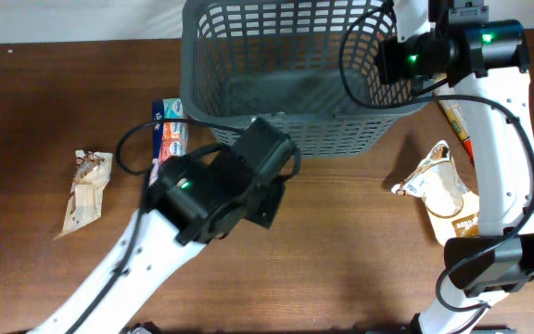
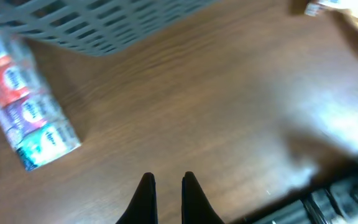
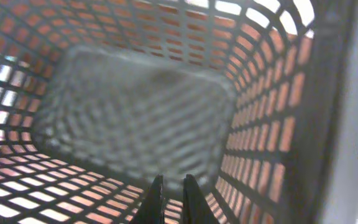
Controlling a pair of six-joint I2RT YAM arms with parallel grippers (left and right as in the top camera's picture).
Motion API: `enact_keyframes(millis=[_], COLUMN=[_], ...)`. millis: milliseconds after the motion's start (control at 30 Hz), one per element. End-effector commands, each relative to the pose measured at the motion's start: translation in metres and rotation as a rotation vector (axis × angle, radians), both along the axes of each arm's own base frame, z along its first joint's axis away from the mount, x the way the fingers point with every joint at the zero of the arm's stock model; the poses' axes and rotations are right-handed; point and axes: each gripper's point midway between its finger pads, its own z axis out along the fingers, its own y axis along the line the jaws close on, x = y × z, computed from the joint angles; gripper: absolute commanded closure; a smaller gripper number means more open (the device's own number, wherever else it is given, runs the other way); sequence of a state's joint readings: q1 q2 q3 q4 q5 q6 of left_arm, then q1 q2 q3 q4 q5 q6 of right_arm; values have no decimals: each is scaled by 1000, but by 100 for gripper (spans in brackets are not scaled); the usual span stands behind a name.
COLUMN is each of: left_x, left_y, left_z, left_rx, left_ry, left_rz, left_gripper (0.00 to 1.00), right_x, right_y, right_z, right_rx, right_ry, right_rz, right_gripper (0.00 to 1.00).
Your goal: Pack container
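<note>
Your large dark grey plastic basket [image 1: 323,134], with slotted lattice walls and rounded corners, sits at the far middle of the brown wooden table [image 1: 341,250].

Your right gripper [image 3: 173,193] hangs inside it by the right wall, above the solid base. The fingers are drawn nearly together with a thin gap and nothing between them. A black cable loops across the basket's right side.

Your left gripper [image 2: 166,186] hovers over bare table just in front of the near wall. Its fingers are likewise close together and hold nothing. From overhead, the left arm's black wrist covers part of that wall.

Just beside the front-left corner you have a long pack of red, purple and teal packets [image 1: 168,134]. Farther left, well apart, lies a crumpled brown-and-white wrapper [image 1: 86,186]. Right of the basket lies a white-and-brown pouch [image 1: 438,181], near the right arm's white link.
</note>
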State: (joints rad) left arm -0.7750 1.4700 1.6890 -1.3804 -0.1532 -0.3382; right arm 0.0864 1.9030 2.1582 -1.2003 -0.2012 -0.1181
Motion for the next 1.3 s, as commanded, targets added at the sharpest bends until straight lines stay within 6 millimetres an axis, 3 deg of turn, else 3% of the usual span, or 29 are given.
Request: enact_keyframes(millis=[0,533,900,1267], left_x=[18,58,67,79], left_y=[7,28,21,34], left_z=[-5,2,8,10], left_rx=[47,73,53,56], left_ry=[-43,-149,-190,-206], left_rz=[129,225,193,224], left_gripper=[98,98,98,98], right_x=[1,-19,-28,-38], right_y=[-7,-9,-10,-11], right_z=[-2,-15,-20,-25], right_rx=[-32,-44,-50,-55], right_ry=[10,107,152,194], right_rz=[-53,-51,-50,-49], right_gripper=[96,96,96,96])
